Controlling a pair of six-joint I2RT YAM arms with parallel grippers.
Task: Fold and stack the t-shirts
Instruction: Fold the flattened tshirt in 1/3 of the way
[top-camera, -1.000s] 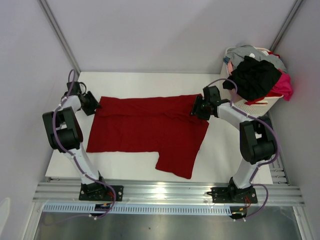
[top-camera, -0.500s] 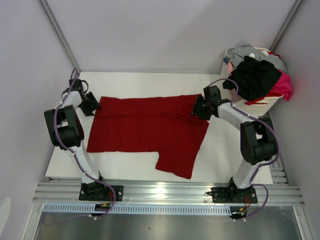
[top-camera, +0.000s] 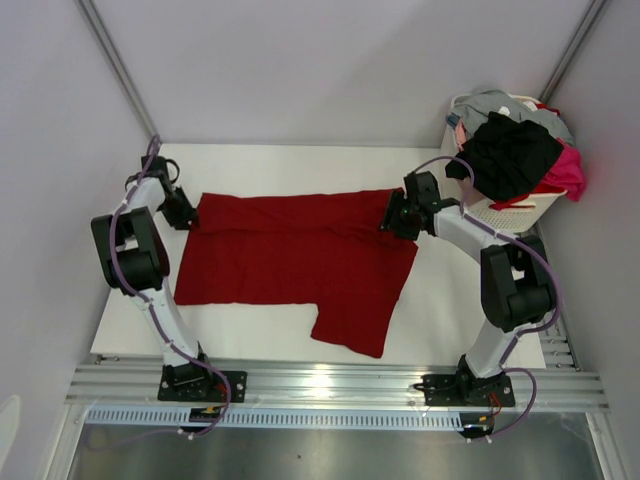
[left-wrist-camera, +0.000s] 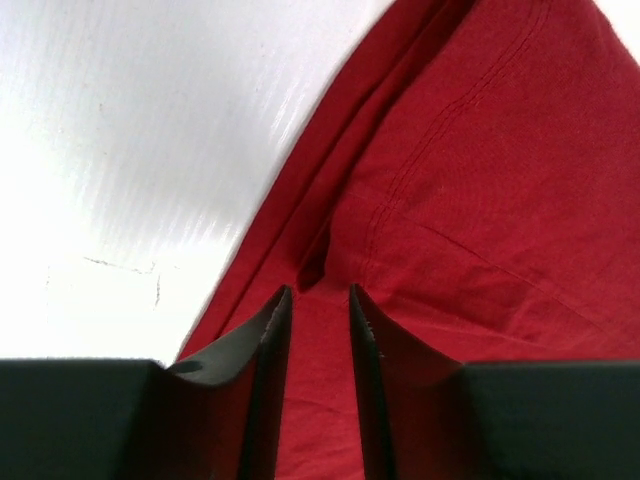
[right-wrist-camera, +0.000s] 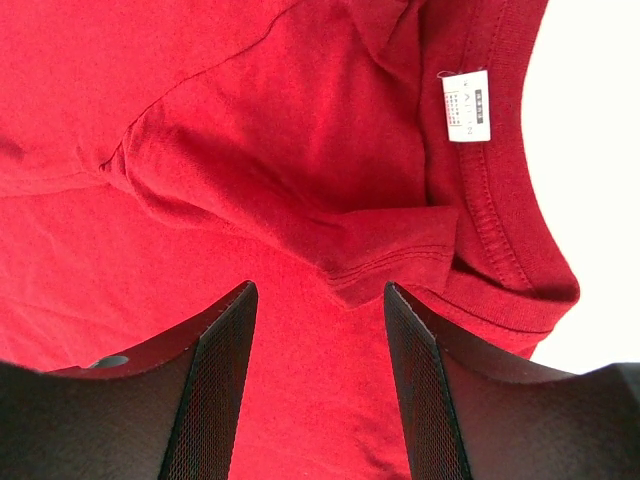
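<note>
On the table (top-camera: 440, 300) the red tee (top-camera: 290, 255) lies with its far side folded over, collar to my right and hem to my left, and the other t-shirts (top-camera: 510, 155) are heaped in the basket (top-camera: 515, 213) at the far right corner. My left gripper (left-wrist-camera: 320, 290) sits on the tee's far left corner with its jaws nearly together. A ridge of cloth runs up to the narrow gap, but I cannot tell whether they have bitten it yet. My right gripper (right-wrist-camera: 320, 285) stands open beside the collar, its jaws well apart and straddling a folded-over flap just below the label (right-wrist-camera: 466, 105), with nothing pinched. I judge the step in hand to be working on the folded-over far side after the 1st fold. To do it well, each side should catch every layer at its edge, not only the top ply. The right jaws should close on the shoulder itself and not on the loose flap, or that flap will bunch inside the fold. Both hands should then lift evenly so the cloth stays taut between them. Compared with 1 second ago, my left arm has shifted slightly, while the right arm and the tee lie as they did.
</note>
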